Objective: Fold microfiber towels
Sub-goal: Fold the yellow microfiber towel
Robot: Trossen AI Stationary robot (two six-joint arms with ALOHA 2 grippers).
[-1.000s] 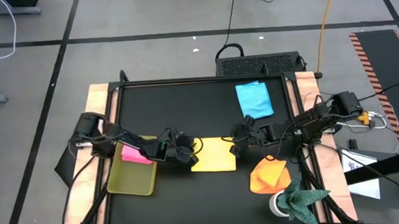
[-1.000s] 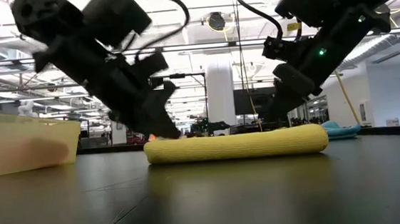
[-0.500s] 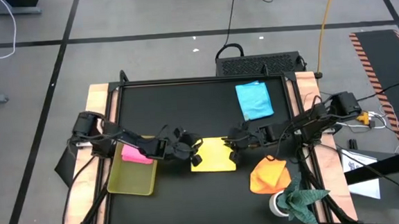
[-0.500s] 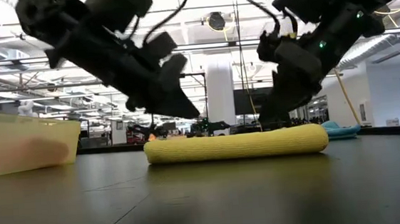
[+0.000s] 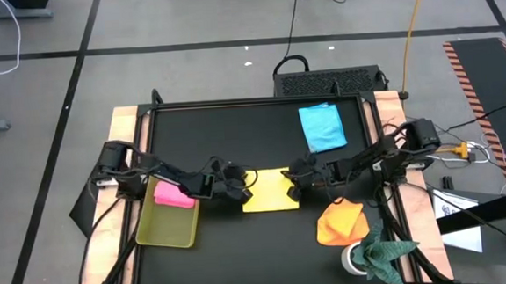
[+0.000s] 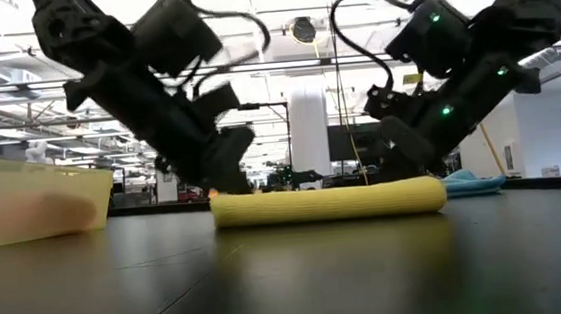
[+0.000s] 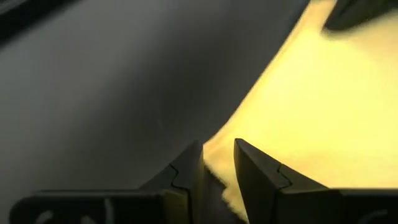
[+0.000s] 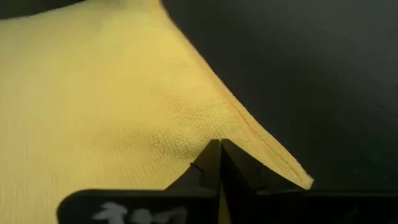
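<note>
With the yellow towel (image 5: pixel 269 190) lying mid-table and each gripper at one of its edges, left gripper (image 7: pixel 217 171) still open on its left, right gripper (image 8: pixel 219 163) clenched on its right, you risk a thin hem slipping free if you lift unevenly.

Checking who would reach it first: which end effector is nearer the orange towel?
Right. The right end effector sits just beside the orange towel; the left end effector is across the yellow towel.

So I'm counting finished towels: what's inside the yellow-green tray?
One pink towel lies at the tray's far end; the rest of its floor shows bare. Whether another cloth lies beneath the pink one can't be seen.
</note>
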